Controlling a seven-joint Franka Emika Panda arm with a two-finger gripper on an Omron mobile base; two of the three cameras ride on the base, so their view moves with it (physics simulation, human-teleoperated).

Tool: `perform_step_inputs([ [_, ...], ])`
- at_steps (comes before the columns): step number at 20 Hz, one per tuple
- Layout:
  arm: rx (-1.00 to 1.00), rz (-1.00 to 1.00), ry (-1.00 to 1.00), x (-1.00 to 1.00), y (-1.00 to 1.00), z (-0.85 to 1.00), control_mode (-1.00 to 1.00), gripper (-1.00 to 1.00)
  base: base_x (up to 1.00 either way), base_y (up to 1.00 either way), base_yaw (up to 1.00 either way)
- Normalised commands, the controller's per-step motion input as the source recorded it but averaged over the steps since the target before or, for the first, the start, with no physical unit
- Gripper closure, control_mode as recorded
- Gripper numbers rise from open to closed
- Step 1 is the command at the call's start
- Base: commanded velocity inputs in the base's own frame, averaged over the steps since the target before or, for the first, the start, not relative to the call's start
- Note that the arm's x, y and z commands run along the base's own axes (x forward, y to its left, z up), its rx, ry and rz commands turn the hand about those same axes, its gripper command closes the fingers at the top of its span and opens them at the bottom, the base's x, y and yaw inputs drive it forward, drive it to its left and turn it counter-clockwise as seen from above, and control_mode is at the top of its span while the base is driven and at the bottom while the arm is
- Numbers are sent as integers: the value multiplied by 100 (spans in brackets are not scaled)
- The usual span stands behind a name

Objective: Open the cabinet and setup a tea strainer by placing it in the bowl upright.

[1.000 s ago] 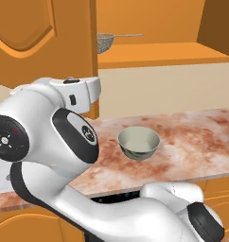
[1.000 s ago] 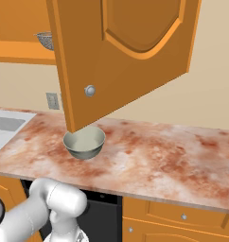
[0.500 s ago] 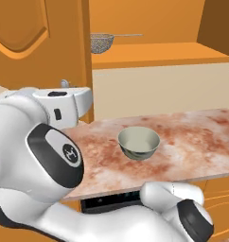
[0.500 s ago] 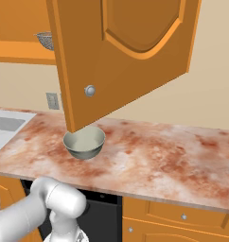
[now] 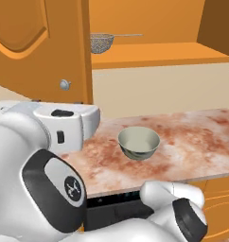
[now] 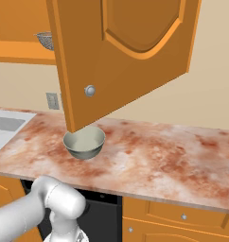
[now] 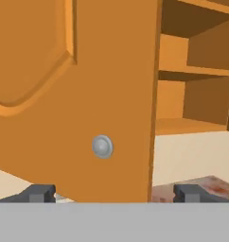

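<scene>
The cabinet stands open. Its left door (image 5: 40, 47) swings out beside my arm and its right door (image 6: 130, 56) hangs out over the counter. On the cabinet's bottom shelf lies the tea strainer (image 5: 101, 42) (image 6: 45, 40), its thin handle pointing right. Below on the marble counter rests the bowl (image 5: 139, 142) (image 6: 84, 142), upright and with nothing in it. In the hand view my gripper (image 7: 115, 194) is open, its fingertips (image 7: 40, 193) wide apart with nothing between them. It faces the left door's round silver knob (image 7: 102, 146), a short way back from it.
The speckled counter (image 5: 197, 137) runs right of the bowl. A sink (image 6: 7, 125) lies at the counter's left end, with a wall outlet (image 6: 52, 100) behind it. Orange base cupboards (image 6: 182, 217) sit under the counter. Bare shelves (image 7: 197, 99) show inside the cabinet.
My jaws have spread to full width. The hand has drawn back and lower, away from the left door. Both doors, the strainer and the bowl stay put.
</scene>
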Motion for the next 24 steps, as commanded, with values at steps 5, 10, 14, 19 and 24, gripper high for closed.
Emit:
perform_step_inputs([
  [5, 32, 10, 0, -59, -72, 0, -100, -100, 0, 0, 0],
  [10, 42, 21, 0, -16, -91, 0, -100, -100, 0, 0, 0],
  [14, 43, 19, 0, -23, -82, 0, -100, -100, 0, 0, 0],
  [19, 40, 15, 8, -12, -71, 0, -100, -100, 0, 0, 0],
  [24, 39, 12, 10, 0, -55, 0, -100, -100, 0, 0, 0],
])
